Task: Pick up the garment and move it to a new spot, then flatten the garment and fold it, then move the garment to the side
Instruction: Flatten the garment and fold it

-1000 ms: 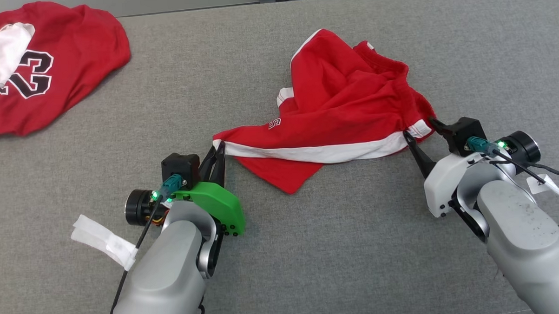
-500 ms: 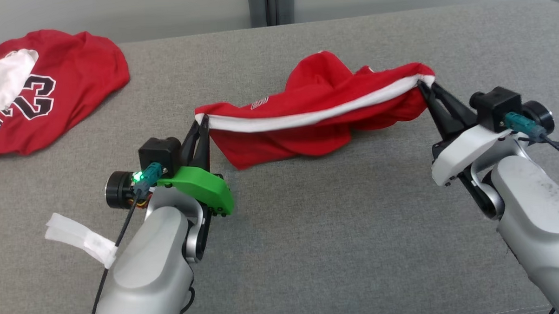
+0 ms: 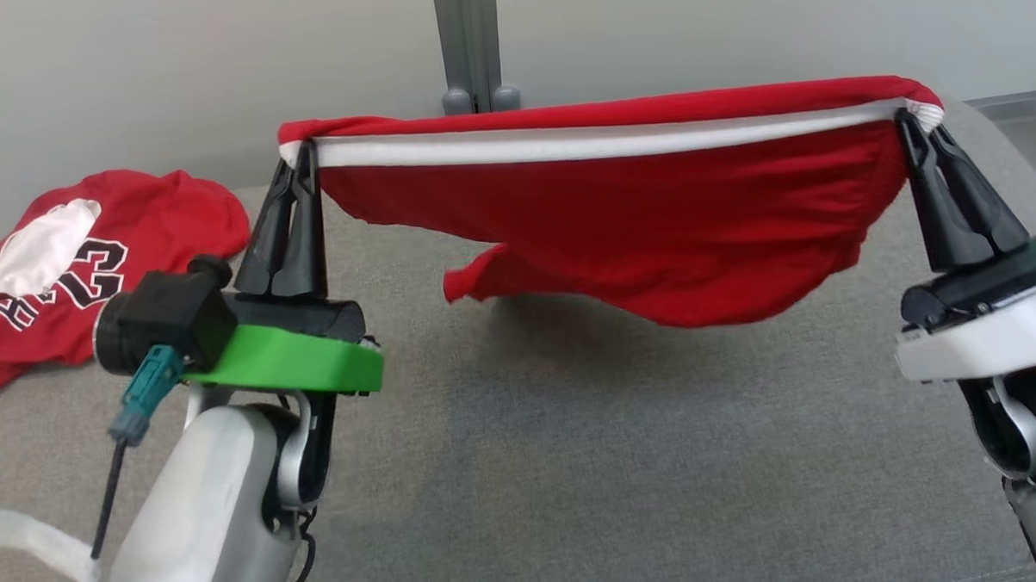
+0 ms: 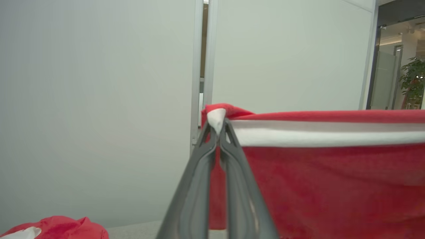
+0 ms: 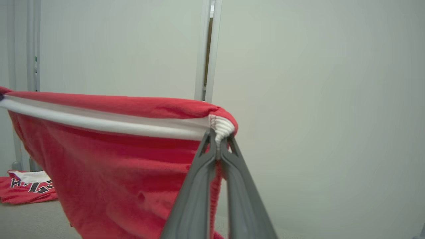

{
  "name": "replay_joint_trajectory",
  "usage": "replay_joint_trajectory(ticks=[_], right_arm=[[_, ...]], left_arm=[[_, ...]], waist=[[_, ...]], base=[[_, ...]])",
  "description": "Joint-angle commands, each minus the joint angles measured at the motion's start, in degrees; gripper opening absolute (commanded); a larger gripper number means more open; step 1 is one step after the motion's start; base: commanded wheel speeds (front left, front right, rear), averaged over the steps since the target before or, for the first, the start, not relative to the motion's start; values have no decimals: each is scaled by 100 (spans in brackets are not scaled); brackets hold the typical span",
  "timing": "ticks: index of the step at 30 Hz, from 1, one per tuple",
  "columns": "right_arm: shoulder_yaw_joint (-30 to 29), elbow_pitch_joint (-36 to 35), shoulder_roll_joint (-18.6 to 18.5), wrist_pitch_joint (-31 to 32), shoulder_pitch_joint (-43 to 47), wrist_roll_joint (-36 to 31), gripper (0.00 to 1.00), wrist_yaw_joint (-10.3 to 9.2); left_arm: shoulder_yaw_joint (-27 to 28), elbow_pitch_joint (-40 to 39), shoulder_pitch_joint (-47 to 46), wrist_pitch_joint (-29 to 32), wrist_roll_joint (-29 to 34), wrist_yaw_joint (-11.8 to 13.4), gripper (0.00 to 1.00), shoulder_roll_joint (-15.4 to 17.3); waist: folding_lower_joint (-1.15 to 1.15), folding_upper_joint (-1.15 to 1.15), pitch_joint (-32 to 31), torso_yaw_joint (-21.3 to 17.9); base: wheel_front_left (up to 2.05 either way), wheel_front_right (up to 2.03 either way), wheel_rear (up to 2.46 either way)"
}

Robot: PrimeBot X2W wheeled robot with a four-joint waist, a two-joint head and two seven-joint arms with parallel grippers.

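Note:
The garment (image 3: 654, 234) is a pair of red shorts with a white stripe, hanging in the air above the grey table (image 3: 524, 463). It is stretched taut between both grippers. My left gripper (image 3: 299, 152) is shut on its left corner, and the left wrist view shows the fingers pinching the white trim of the garment (image 4: 332, 172) at the left gripper (image 4: 217, 124). My right gripper (image 3: 908, 122) is shut on the right corner. In the right wrist view the right gripper (image 5: 218, 141) nips the ribbed white edge of the garment (image 5: 116, 172), whose body sags below.
A red jersey (image 3: 95, 263) with a black and white number lies crumpled at the table's far left, also seen as the jersey (image 5: 26, 189). A pale wall (image 3: 733, 25) with a grey post (image 3: 468, 43) stands just behind the table.
Both grippers rose and spread apart, lifting the garment off the table and pulling it taut. The right gripper closed on the right corner. The head camera tilted up.

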Motion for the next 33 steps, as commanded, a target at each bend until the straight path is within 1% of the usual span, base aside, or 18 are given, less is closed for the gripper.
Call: replay_joint_trajectory(ticks=[1, 5, 7, 10, 12, 14, 18, 22, 25, 27, 30, 33], right_arm=[[-197, -420, 74, 159, 311, -36, 0, -12], [-461, -1431, 245, 599, 855, -61, 0, -11], [-479, -1662, 359, 797, 995, 1, 0, -11], [-395, -1629, 461, 1019, 928, 60, 0, -10], [-208, -1383, 501, 1100, 713, 175, 0, -10], [8, -981, 490, 1109, 380, 279, 0, -10], [452, 14, 389, 892, -700, 335, 0, -10], [690, 1075, 457, 322, -2111, 146, 0, -10], [758, 1876, 634, -196, -3049, -96, 0, -10], [762, 2349, 746, -377, -3471, -270, 0, -10], [891, 2946, 936, -485, -3739, -386, 0, -10], [1089, 3387, 1055, -513, -3673, -306, 0, -10]], left_arm=[[94, -388, 206, 116, 84, 138, 0, 189], [150, -1353, 496, 496, 121, 355, 0, 439], [133, -1561, 582, 713, 31, 379, 0, 497], [124, -1484, 507, 904, -62, 329, 0, 535], [164, -1220, 305, 969, -133, 253, 0, 525], [172, -852, 44, 1009, -186, 166, 0, 533], [156, -46, -810, 1023, -167, -96, 0, 494], [230, 752, -1995, 804, 45, -248, 0, 447], [384, 1307, -2799, 469, 106, -235, 0, 338], [448, 1606, -3173, 256, 106, -248, 0, 255], [480, 1994, -3430, 59, 89, -304, 0, 133], [388, 2377, -3244, -41, 38, -439, 0, -8]], waist=[[0, 0, -158, -102], [0, 0, -75, -130], [0, 0, 5, -143], [0, 0, 186, -151], [0, 0, 343, -143], [0, 0, 530, -135], [0, 0, 913, -76], [0, 0, 1224, -21], [0, 0, 1424, 7], [0, 0, 1544, 32], [0, 0, 1727, 99], [0, 0, 1930, 185]], base=[[0, 0, 0], [0, 0, 0], [0, 0, 0], [0, 0, 0], [0, 0, 0], [0, 0, 0], [0, 0, 0], [0, 0, 0], [0, 0, 0], [0, 0, 0], [0, 0, 0], [0, 0, 0]])
